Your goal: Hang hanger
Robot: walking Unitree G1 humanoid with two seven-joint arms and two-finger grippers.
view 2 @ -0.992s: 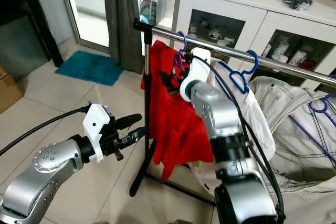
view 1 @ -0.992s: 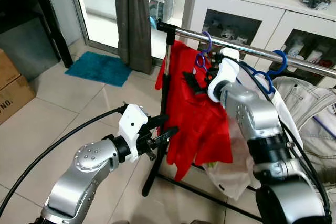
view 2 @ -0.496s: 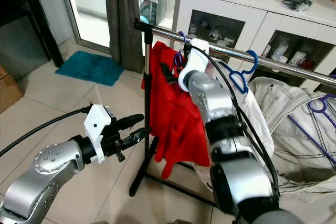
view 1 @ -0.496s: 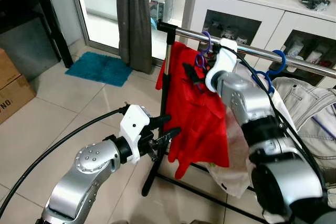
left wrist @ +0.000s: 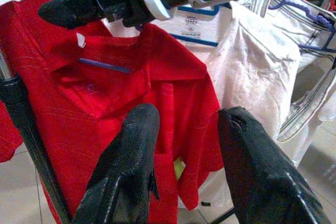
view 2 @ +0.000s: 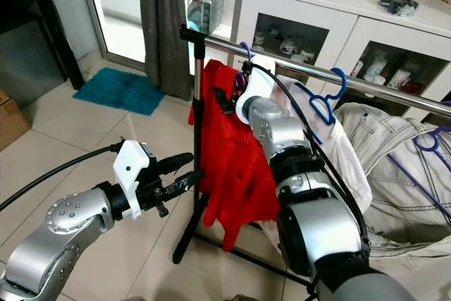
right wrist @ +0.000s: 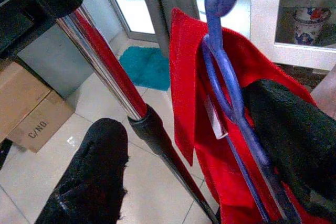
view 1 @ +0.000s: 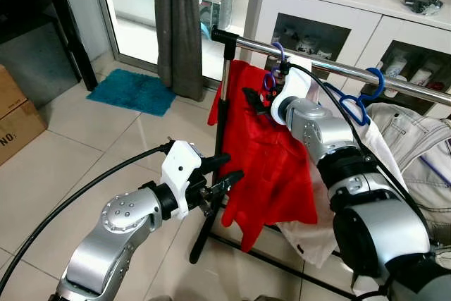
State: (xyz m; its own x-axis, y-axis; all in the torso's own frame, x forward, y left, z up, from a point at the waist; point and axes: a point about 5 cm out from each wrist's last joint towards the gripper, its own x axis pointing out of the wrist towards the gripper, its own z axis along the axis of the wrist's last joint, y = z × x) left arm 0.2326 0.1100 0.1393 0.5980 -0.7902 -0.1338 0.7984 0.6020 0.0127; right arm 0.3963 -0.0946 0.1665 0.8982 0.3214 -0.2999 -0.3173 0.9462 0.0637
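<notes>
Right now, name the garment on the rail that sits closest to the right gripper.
The red shirt, on the purple hanger at the rail's end; the right gripper is against its collar. The white shirt and pale jacket hang further along.

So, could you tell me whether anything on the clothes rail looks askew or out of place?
The red shirt on the purple plastic hanger hangs bunched and lopsided beside the end of the chrome rail, its hem lower on one side. The right tool is up at its collar, fingers apart. Nothing looks damaged.

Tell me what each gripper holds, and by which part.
Nothing. The right gripper is open beside the purple hanger's neck; the left gripper is open, empty, facing the red shirt.
</notes>
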